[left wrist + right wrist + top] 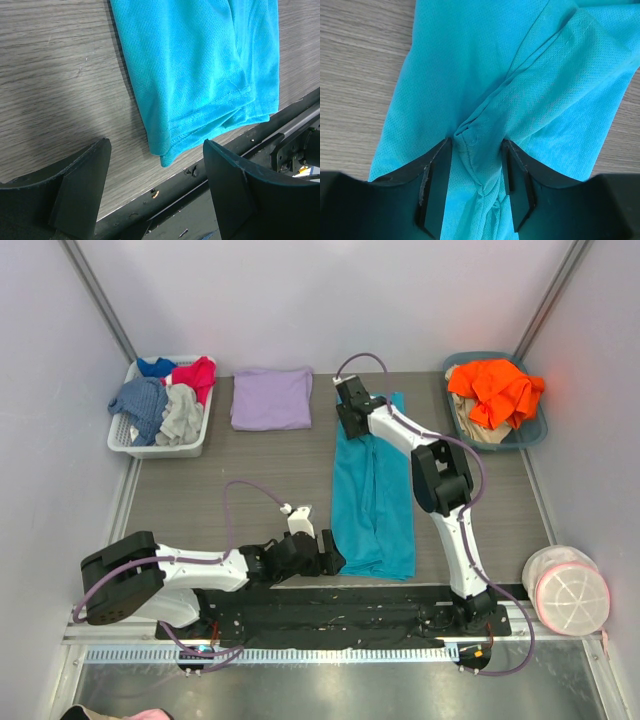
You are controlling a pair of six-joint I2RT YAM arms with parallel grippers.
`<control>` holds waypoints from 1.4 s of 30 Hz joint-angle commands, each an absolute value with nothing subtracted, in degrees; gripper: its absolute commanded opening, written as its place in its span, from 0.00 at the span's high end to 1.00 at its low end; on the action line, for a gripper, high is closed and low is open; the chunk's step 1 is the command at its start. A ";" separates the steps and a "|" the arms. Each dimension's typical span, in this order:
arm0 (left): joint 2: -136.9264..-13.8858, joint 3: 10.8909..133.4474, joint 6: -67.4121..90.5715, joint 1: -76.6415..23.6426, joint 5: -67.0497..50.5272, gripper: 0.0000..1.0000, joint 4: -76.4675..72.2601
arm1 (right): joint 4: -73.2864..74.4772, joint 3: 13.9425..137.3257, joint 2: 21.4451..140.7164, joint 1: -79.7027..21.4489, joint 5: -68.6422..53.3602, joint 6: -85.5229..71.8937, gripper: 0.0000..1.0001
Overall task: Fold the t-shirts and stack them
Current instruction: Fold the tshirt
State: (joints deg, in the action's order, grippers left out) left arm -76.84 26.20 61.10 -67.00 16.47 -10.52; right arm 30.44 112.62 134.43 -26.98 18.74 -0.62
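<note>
Over the worktop (250, 470), your right arm (440, 480) stretches far; right pincer (476, 145) is part open over the teal t-shirt (375, 500) at its far end.
Left pincer (156, 145) sits low, open beside its near corner; shirt runs far-to-near, mid-worktop.

You have nothing legible to read in these views: no words, numbers or brand marks can be made out on the teal shirt (372, 490), the lavender shirt (270, 398) or anything else on the bench (190, 490).
</note>
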 commanded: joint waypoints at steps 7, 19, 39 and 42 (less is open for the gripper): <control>-77.34 24.79 60.73 -66.97 17.40 0.20 -8.09 | 29.27 113.47 133.42 -29.71 23.20 3.51 0.48; -76.99 24.35 60.82 -66.97 17.58 0.20 -7.91 | 29.44 113.38 134.65 -30.06 24.08 3.95 0.48; -77.17 23.99 60.82 -66.97 17.67 0.20 -8.17 | 29.53 114.26 135.70 -30.67 25.58 4.75 0.60; -77.26 23.99 60.73 -66.97 17.58 0.20 -8.17 | 29.53 114.43 135.70 -30.67 25.84 4.83 0.60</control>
State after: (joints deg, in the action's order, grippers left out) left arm -76.64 25.56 61.12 -67.00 16.53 -11.40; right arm 30.44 112.62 136.05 -30.26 24.38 4.01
